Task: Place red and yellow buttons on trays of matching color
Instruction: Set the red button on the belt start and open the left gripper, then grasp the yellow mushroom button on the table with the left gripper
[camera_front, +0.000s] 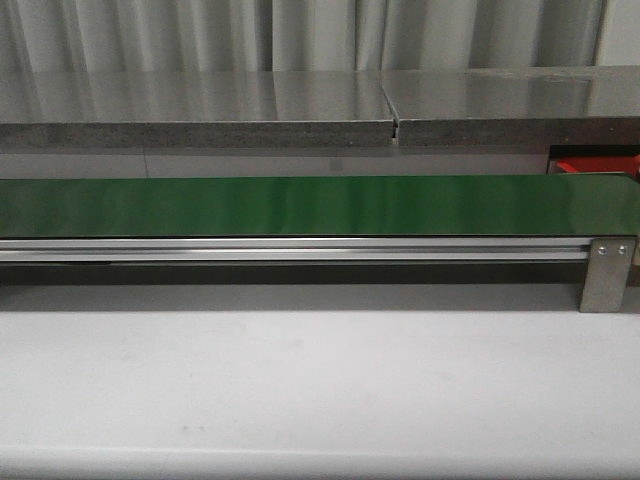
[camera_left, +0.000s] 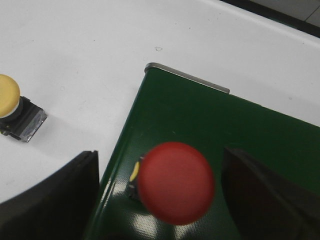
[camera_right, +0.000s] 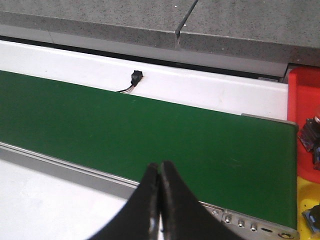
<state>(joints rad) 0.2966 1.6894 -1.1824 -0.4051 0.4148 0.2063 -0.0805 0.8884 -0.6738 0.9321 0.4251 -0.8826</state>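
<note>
In the left wrist view a red button (camera_left: 175, 182) stands on the end of the green belt (camera_left: 240, 120). My left gripper (camera_left: 160, 157) is open around it, one finger (camera_left: 55, 200) over the white table and the other over the belt, with a gap on each side. A yellow button (camera_left: 10, 97) on a clear base sits on the white table off the belt. My right gripper (camera_right: 160, 167) is shut and empty above the belt's near rail. The red tray (camera_right: 305, 90) and yellow tray (camera_right: 306, 197) lie past the belt's end.
The green conveyor belt (camera_front: 320, 205) spans the front view with its metal rail (camera_front: 300, 250) and end bracket (camera_front: 610, 275). A grey stone ledge (camera_front: 200, 120) runs behind. A small black sensor (camera_right: 135, 77) with a cable sits beyond the belt. Dark button bodies (camera_right: 312, 137) lie in the trays.
</note>
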